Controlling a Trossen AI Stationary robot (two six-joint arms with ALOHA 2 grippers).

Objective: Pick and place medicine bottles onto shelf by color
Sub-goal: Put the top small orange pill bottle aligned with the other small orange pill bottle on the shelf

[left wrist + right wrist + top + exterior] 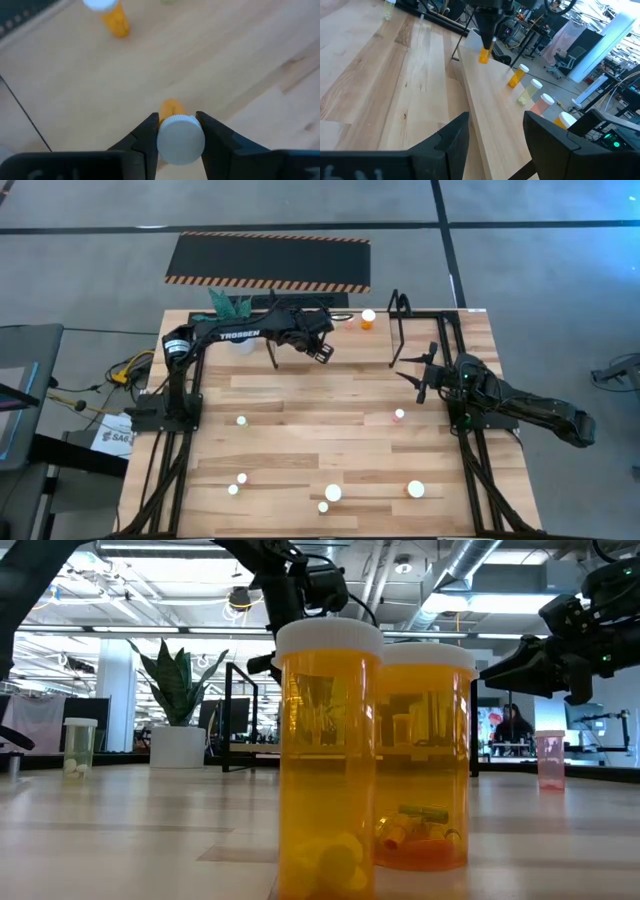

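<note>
Nearest the low camera: one small and one large orange medicine bottle [328, 755] upright, close together, others scattered across the table [300, 430]. Mid-table: right gripper [492, 137] hovering, jaws part-open and empty. Farthest: left gripper [179, 131] clamped on a small orange bottle [177, 132] by its white cap, held above the shelf [420, 340], a row of bottles [536, 92] beside it.
</note>
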